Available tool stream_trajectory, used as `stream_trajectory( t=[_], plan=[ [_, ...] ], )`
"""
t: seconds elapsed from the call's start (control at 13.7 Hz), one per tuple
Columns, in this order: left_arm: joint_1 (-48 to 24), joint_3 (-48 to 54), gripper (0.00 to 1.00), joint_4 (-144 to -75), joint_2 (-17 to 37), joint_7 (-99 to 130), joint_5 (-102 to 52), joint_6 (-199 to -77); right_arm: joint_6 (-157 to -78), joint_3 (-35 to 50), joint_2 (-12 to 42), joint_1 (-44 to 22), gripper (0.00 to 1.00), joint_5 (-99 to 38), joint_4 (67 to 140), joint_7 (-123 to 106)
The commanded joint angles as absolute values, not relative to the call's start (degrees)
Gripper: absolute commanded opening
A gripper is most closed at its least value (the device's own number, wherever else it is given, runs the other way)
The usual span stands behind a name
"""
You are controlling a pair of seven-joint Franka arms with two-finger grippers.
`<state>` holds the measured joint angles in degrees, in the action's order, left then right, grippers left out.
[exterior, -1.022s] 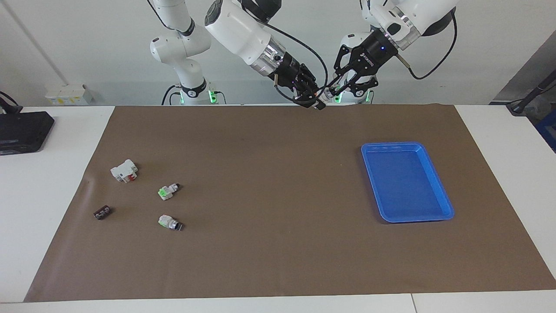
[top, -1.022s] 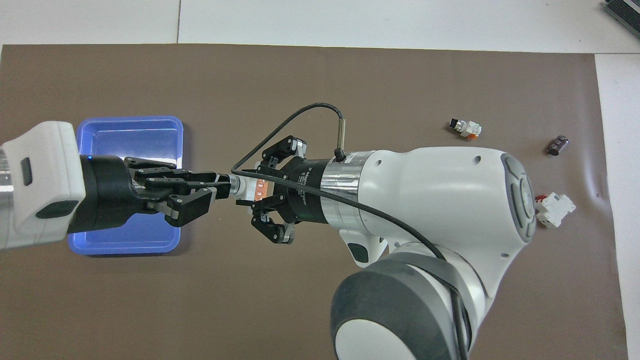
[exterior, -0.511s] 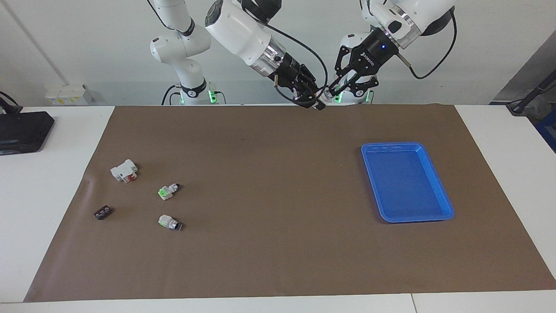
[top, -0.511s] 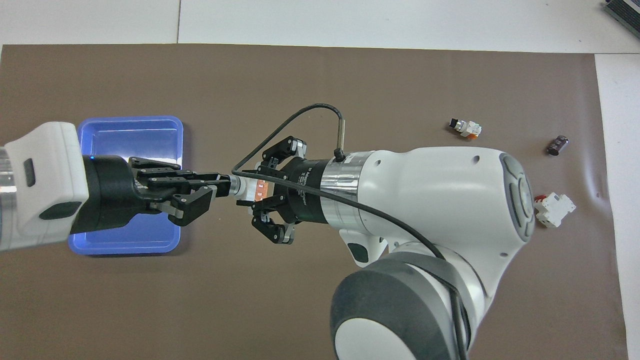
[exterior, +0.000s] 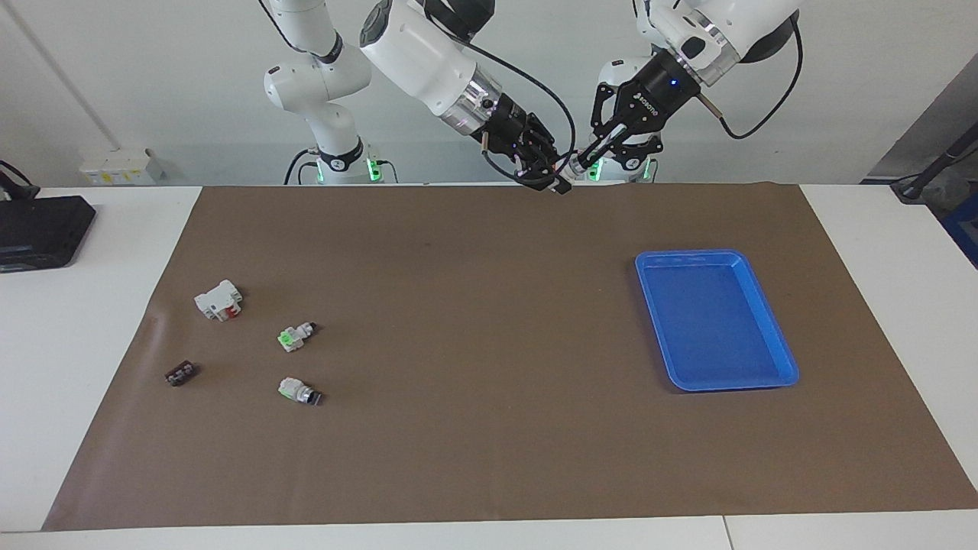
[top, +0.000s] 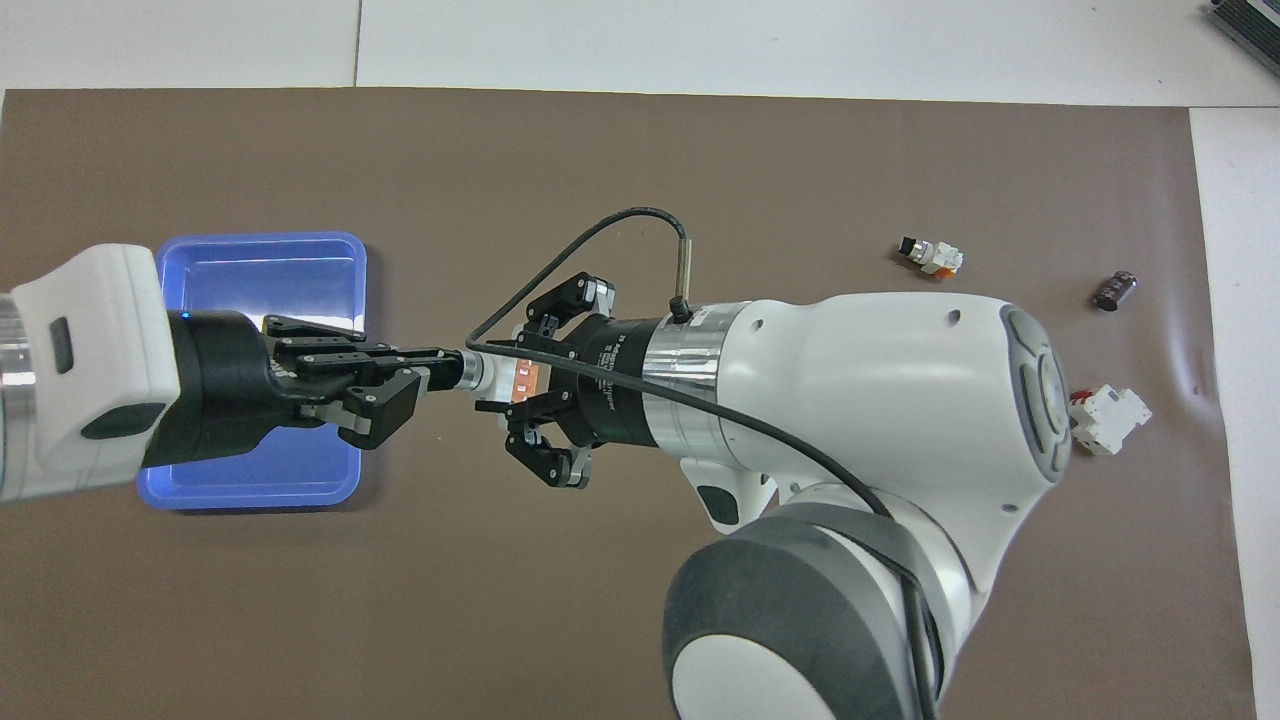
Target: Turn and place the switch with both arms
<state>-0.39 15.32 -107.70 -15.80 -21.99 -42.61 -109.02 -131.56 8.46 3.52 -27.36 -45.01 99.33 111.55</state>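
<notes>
The switch (top: 497, 377), white-grey with an orange part, hangs in the air between both grippers, level and above the brown mat; it also shows in the facing view (exterior: 569, 169). My right gripper (top: 512, 381) is shut on its orange-marked body, seen too in the facing view (exterior: 555, 180). My left gripper (top: 440, 366) comes from the tray's end and is shut on the switch's cylindrical end, seen too in the facing view (exterior: 587, 158). The two grippers point at each other, tip to tip.
A blue tray (exterior: 691, 256) lies on the mat toward the left arm's end. Toward the right arm's end lie two white switches (exterior: 294, 336) (exterior: 299, 392), a white block with red (exterior: 218, 299) and a small dark part (exterior: 179, 373).
My left gripper's fingers have closed in on the switch's end. The right gripper and the switch have hardly moved.
</notes>
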Motion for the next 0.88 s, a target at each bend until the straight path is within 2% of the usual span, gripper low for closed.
stream_trajectory(
  t=[0.0, 0.8],
  plan=[
    [-0.9, 15.7, 0.0, -109.5, -17.3, -19.1, -42.5, -109.2, -131.5, 8.7, 3.3, -27.2, 0.0, -43.9, 99.3, 112.4],
    [-1.0, 17.2, 0.0, -109.2, -17.4, 20.1, -42.5, -108.4, -131.5, 8.8, 3.3, -27.2, 0.0, -43.9, 99.3, 112.4]
  ],
)
